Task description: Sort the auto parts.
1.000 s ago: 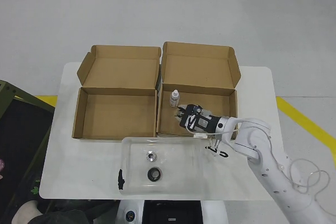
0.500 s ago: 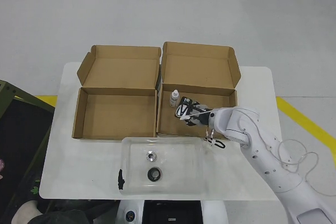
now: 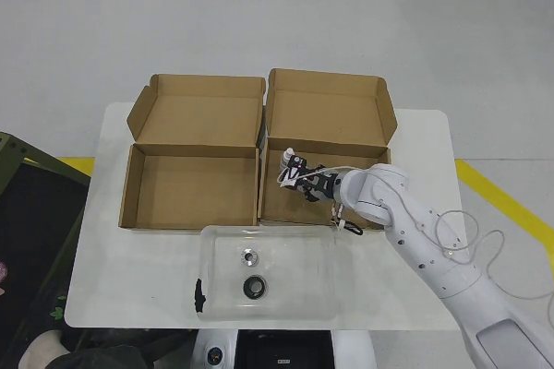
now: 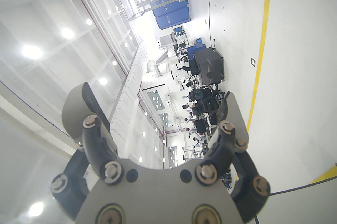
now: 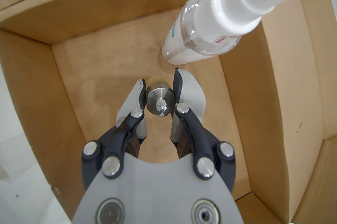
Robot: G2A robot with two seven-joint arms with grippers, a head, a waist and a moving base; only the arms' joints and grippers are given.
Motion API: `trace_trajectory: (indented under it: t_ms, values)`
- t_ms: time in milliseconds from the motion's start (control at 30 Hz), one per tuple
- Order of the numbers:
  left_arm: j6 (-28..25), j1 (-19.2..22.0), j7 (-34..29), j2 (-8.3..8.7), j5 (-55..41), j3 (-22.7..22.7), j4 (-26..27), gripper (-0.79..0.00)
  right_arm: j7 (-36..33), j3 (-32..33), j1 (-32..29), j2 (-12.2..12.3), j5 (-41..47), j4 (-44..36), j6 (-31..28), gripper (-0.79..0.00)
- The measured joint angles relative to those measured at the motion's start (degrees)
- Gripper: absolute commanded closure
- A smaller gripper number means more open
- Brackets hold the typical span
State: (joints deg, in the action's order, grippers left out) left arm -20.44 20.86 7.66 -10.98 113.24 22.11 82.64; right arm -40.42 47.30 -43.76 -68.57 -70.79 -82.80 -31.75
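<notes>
A small metal cylinder (image 5: pixel 160 101) with a threaded stub is grasped between the fingers of the right gripper (image 5: pixel 159 93). The gripper is held inside the right cardboard box (image 3: pixel 328 115), at the end next to the left cardboard box (image 3: pixel 189 189). Whether the cylinder touches the box floor cannot be told. A white-capped bottle (image 5: pixel 210 30) is stood upright in the same box, just beside the gripper, on the side toward the box's raised lid. A clear plastic tub (image 3: pixel 323 277) is set on the tabletop (image 3: pixel 415 148) on the robot's side of the right cardboard box. A metal part (image 3: pixel 248 257) and a black ring (image 3: pixel 254 288) are seen lying apart in the tub. The left gripper (image 4: pixel 158 98) is seen released, its fingers spread wide with nothing between them.
</notes>
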Motion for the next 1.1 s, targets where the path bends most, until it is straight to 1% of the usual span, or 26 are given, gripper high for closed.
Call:
trace_trajectory:
  t_ms: [100,133,200,267,300,333,467,833,933,1100]
  values:
    - [0.0,0.0,0.0,0.0,0.0,0.0,0.0,-0.785,-0.3,-0.6,0.6,-0.4,0.0,1.2,0.3,0.0]
    - [0.0,0.0,0.0,0.0,0.0,0.0,0.0,-0.785,-0.4,-0.8,0.8,-0.5,-0.1,1.5,0.4,-0.046]
    - [0.0,0.0,0.0,0.0,0.0,0.0,0.0,-0.785,-0.5,-1.1,1.2,-0.7,-0.2,2.1,0.6,-0.062]
    - [0.0,0.0,0.0,0.0,0.0,0.0,0.0,-0.785,-0.8,-1.3,1.4,-0.9,-0.1,2.6,0.7,-0.114]
    - [0.0,0.0,0.0,0.0,0.0,0.0,0.0,-0.785,-0.9,-1.4,1.4,-1.0,-0.1,2.7,0.7,-0.12]
    - [0.0,0.0,0.0,0.0,0.0,0.0,0.0,-0.785,-1.0,-1.5,1.5,-1.0,-0.1,2.9,0.7,-0.163]
    - [0.0,0.0,0.0,0.0,0.0,0.0,0.0,-0.785,-1.4,-1.5,1.6,-1.2,0.1,3.1,0.9,-0.234]
    - [0.0,0.0,0.0,0.0,0.0,0.0,0.0,-0.785,-3.0,1.3,0.1,-0.7,0.9,-0.1,0.6,-0.302]
    - [0.0,0.0,0.0,0.0,0.0,0.0,0.0,-0.785,-3.6,3.0,-1.0,-0.2,1.3,-2.5,0.3,-0.326]
    - [0.0,0.0,0.0,0.0,0.0,0.0,0.0,-0.785,-5.1,6.6,-4.2,0.9,1.9,-8.4,-0.7,-0.345]
